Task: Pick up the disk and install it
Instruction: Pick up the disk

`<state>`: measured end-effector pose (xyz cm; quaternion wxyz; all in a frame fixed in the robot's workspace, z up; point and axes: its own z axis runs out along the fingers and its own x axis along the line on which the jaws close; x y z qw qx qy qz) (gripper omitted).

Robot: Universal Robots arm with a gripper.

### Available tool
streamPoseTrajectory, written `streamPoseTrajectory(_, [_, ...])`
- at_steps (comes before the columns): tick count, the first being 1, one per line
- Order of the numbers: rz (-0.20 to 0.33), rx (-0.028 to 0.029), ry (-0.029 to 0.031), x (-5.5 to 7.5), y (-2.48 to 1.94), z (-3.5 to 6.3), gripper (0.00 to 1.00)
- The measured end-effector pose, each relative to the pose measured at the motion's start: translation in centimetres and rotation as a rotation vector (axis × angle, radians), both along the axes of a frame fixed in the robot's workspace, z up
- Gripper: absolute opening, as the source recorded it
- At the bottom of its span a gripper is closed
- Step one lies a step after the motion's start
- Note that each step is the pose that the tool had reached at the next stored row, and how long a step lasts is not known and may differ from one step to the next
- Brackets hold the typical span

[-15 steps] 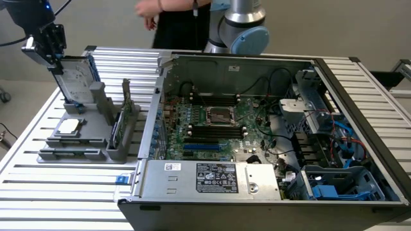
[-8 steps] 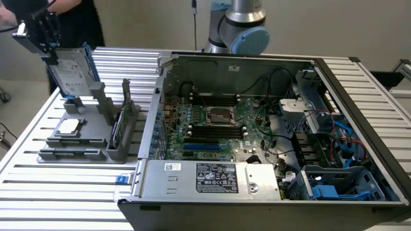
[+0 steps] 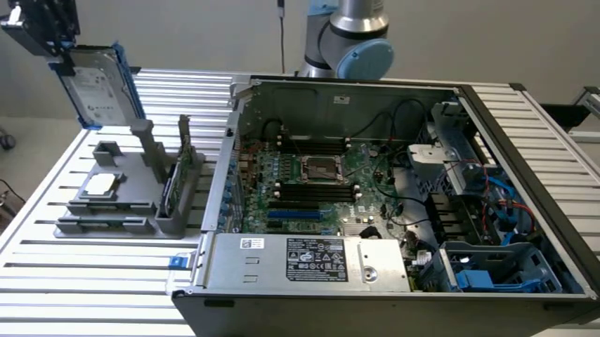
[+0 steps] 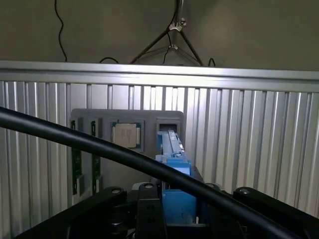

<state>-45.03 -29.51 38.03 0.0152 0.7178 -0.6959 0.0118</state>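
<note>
The arm (image 3: 361,42) stands at twelve o'clock behind the open computer case (image 3: 375,203). At ten o'clock in the exterior view its gripper (image 3: 62,57) pinches the disk (image 3: 98,88) by the upper end, holding it tilted in the air above the grey holder (image 3: 122,203) on the desk (image 3: 84,281). The print on the disk's white label is too small to read.

The disk (image 3: 97,84) is dull silver-grey metal with a white label (image 3: 92,96) and blue plastic side rails (image 3: 129,84). The table (image 3: 94,281) is ribbed bare metal with a soft sheen. The holder (image 3: 103,226) is smooth, matt grey plastic.
</note>
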Motion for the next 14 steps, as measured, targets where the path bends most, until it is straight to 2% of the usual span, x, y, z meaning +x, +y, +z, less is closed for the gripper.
streamPoseTrajectory(7, [0.0,0.0001,-0.0001,0.5,-0.01,3.18,0.33])
streamPoseTrajectory(14, [0.0,0.0,0.0019,2.2,-0.01,6.38,0.33])
